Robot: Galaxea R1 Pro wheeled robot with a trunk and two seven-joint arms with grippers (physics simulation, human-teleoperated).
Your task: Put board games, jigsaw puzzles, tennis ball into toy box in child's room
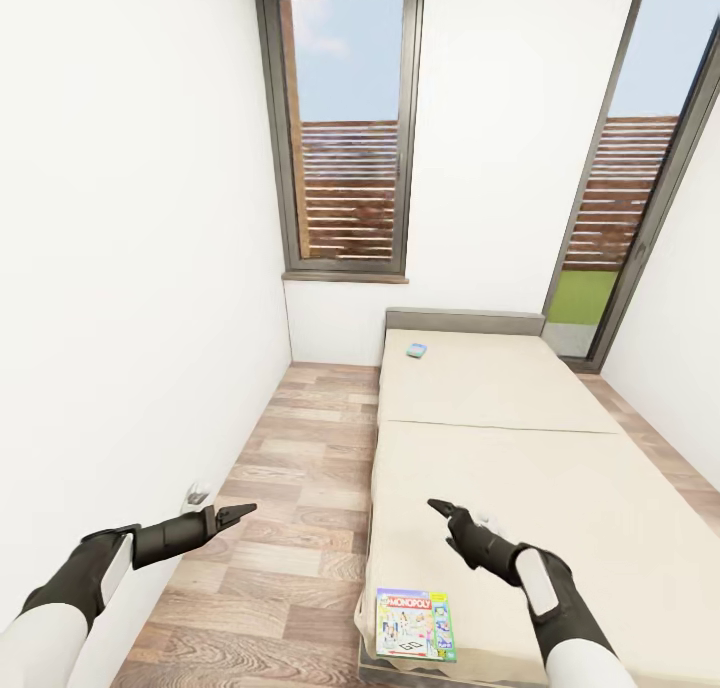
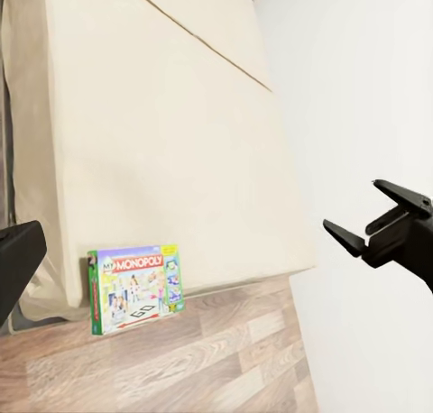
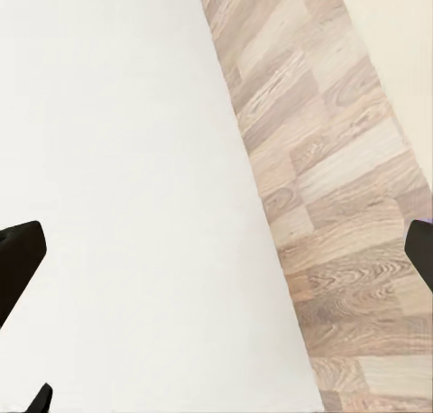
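Two board games lie on the beige bed. The green Monopoly box sits flat at the bed's near corner, and a small blue box rests far off by the grey headboard. My left gripper hovers open over the wood floor, left of the bed. My right gripper hangs open over the bed's left edge, above and beyond the Monopoly box, holding nothing. The table, toy box, jigsaw puzzles and tennis ball are out of view.
A white wall runs close along the left, with a strip of plank floor between it and the bed. Behind the bed stand a dark-framed window and a tall glazed door.
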